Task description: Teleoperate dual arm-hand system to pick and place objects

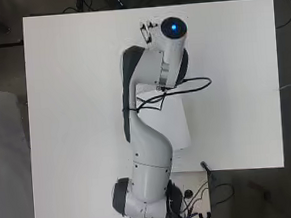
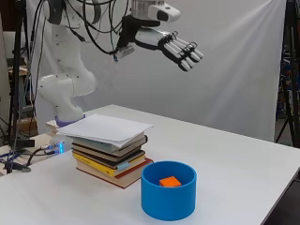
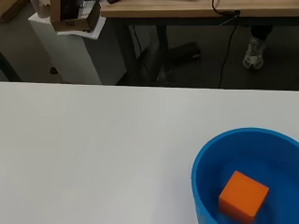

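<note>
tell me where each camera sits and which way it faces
Overhead: above the table, looking straight down; shows the arm and a bit of the hand.
Side: across the table; shows the arm, the open hand raised high, books, blue bowl.
Wrist: looks down past the table edge; no hand.
Side and wrist share the bowl holding the orange cube.

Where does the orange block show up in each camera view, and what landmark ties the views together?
Overhead view: not visible; the arm covers the middle of the table.
Side view: the orange block sits inside the blue bowl, low in the picture, right of the stack of books.
Wrist view: the block lies in the bowl, at the lower right corner.
Shared landmark: the blue bowl in side and wrist views; the white table in all.
</note>
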You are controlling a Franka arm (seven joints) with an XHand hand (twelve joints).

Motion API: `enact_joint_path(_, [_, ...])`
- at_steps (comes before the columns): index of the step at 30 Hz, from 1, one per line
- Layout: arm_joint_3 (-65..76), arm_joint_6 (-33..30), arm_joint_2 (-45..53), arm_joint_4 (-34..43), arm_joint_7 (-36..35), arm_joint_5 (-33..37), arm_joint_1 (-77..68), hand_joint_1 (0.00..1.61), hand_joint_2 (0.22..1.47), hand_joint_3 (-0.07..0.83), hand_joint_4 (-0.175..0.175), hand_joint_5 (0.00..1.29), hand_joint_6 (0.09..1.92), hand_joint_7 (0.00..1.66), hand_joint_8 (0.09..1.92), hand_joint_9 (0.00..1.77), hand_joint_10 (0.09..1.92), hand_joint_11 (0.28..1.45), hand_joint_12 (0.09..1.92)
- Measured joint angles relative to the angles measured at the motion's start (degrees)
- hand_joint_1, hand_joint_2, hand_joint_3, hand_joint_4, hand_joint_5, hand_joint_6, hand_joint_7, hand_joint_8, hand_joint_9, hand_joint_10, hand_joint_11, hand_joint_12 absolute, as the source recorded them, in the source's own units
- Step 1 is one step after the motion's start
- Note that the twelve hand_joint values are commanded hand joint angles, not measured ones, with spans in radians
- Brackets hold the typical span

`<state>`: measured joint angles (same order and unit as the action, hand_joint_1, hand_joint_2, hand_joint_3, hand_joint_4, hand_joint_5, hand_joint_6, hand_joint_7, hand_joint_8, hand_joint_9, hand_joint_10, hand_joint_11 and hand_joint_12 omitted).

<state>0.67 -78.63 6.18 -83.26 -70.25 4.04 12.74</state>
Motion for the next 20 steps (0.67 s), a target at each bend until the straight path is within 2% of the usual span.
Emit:
enact_joint_path(4, [-2.18,0.41,-9.44,-7.39,2.22,-1.65,-0.93,0.10,0.90,0.010,0.020,0.20,0.09,0.20,0.09,0.34,0.09,0.39,0.09])
enact_joint_path(8, [-4.33,0.68,-13.47,-10.93,4.40,-2.63,-1.55,0.11,0.91,0.011,0.015,0.20,0.09,0.20,0.09,0.33,0.09,0.38,0.09])
enact_joint_path(20, [-3.98,-0.28,-7.13,-8.27,9.07,-2.26,-1.93,0.12,0.93,0.010,0.030,0.20,0.09,0.22,0.09,0.33,0.09,0.38,0.09])
